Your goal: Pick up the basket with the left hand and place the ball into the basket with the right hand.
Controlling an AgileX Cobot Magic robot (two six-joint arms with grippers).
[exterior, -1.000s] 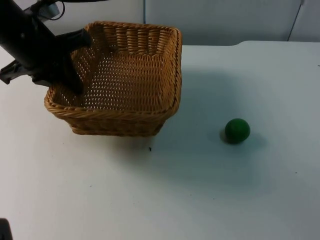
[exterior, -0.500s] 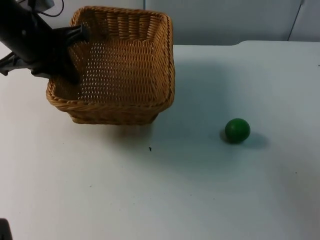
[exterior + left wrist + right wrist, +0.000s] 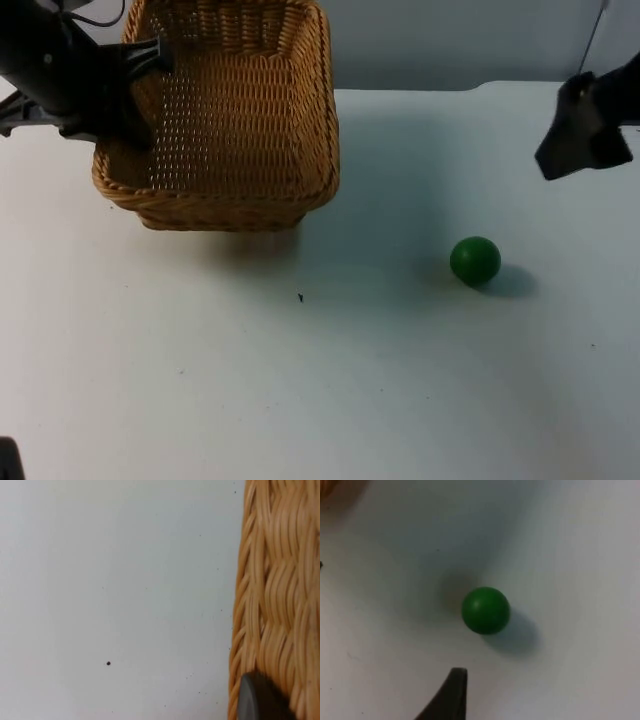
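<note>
Top view gives me the square woven wicker basket (image 3: pixel 235 120) at the table's far left, lifted clear of the white table top (image 3: pixel 320 380), with its shadow lying on the surface below its near wall. My left gripper (image 3: pixel 135 95) has its fingers closed over the basket's left rim, one finger down inside the wall and the other outside it. I see nothing inside the basket; the open weave of its floor is bare. The small green ball (image 3: pixel 475 260) sits on the table well to the right of the basket, apart from it and untouched. My right gripper (image 3: pixel 580 130) hangs above the table at the right edge, beyond the ball and well above it; I cannot tell how its jaws stand. In the left wrist view, the basket's woven rim (image 3: pixel 275 605) runs right along a black fingertip (image 3: pixel 257 700). In the right wrist view, the ball (image 3: pixel 485 610) rests on the white surface, clear of the black fingertip (image 3: pixel 452 695).
</note>
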